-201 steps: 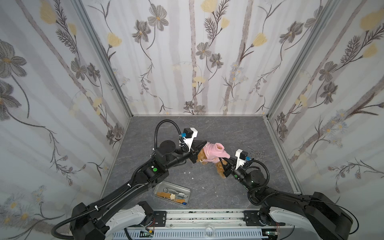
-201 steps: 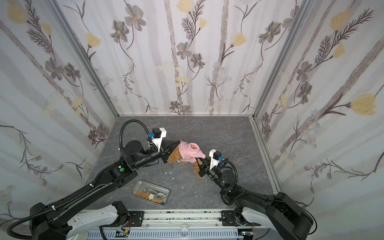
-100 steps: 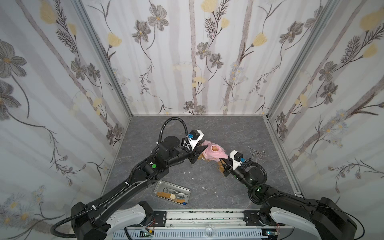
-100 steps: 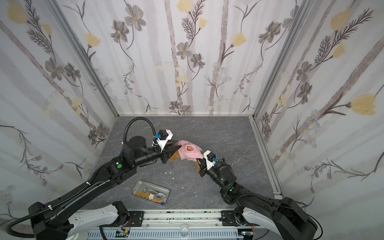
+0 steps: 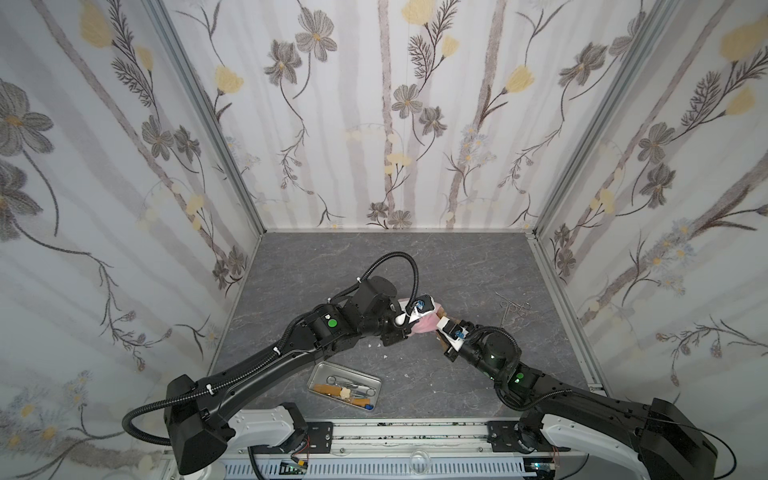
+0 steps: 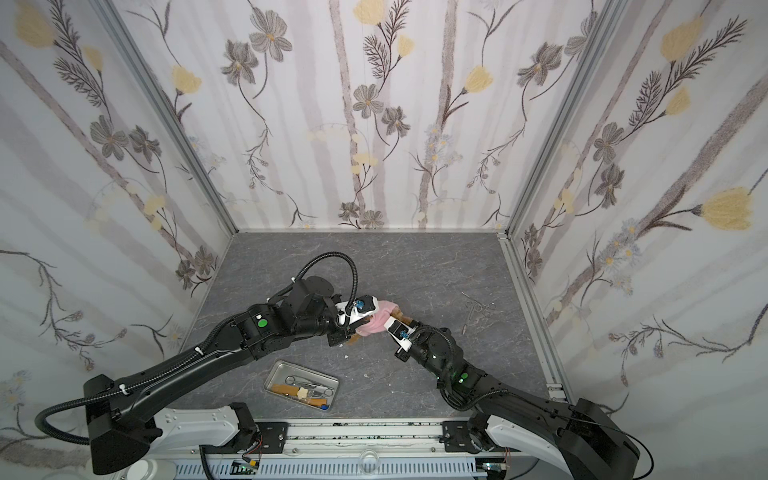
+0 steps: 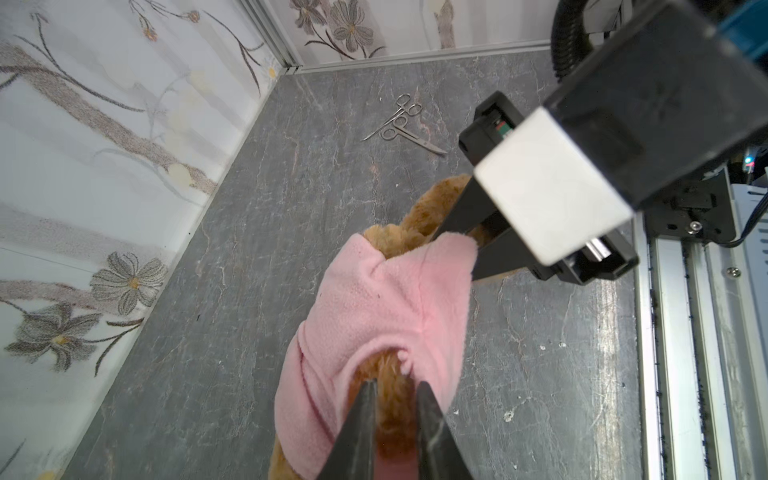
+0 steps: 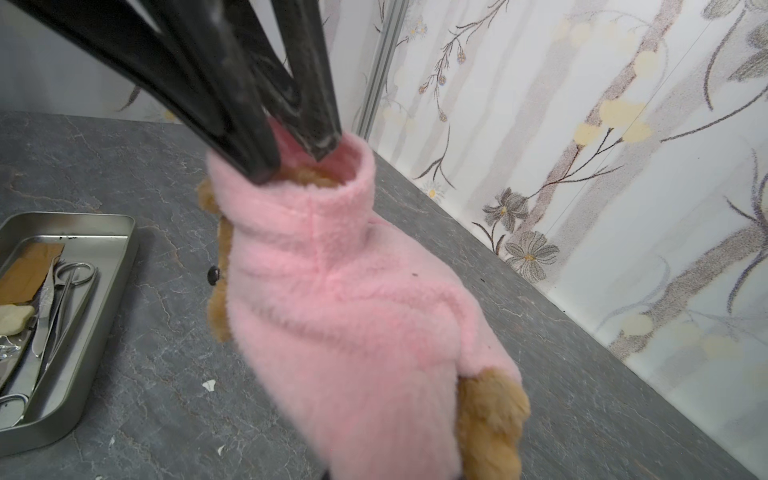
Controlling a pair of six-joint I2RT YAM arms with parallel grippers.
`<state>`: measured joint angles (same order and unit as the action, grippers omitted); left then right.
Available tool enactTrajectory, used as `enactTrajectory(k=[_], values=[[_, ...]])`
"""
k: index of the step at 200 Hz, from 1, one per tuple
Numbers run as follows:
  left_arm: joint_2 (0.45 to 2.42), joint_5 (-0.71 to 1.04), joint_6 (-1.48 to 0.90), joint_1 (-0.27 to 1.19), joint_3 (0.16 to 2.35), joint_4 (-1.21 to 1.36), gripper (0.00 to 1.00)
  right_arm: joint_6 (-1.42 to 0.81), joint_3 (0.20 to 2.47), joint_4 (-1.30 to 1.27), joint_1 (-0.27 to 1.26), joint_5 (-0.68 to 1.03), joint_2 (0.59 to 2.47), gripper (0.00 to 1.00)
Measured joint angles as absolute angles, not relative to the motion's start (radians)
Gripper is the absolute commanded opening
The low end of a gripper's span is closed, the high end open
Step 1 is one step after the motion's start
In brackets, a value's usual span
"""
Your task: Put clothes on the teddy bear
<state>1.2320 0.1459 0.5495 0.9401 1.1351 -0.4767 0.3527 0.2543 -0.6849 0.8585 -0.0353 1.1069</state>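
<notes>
- metal tray (image 5: pixel 349 370) of steel instruments and a tan strip, well apart from the left fingers (image 7: pixel 357 432), nearer the front edge
- two crossed forceps (image 5: pixel 513 308) on the grey table (image 5: pixel 415 266), beyond the right fingers (image 7: pixel 461 208), apart

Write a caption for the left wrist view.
Teddy bear partly in pink shirt, left gripper and right gripper at opposite ends.

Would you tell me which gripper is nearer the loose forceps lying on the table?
Right. The right gripper holds the teddy bear at the end facing the forceps; the left gripper is at its opposite end.
</notes>
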Motion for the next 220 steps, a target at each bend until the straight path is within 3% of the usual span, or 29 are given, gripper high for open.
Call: enactTrajectory(k=[220], values=[[1.308,0.121,0.666,0.941,1.155,-0.512,0.28,0.356,0.249,-0.667,0.878,-0.085,1.088,0.00]])
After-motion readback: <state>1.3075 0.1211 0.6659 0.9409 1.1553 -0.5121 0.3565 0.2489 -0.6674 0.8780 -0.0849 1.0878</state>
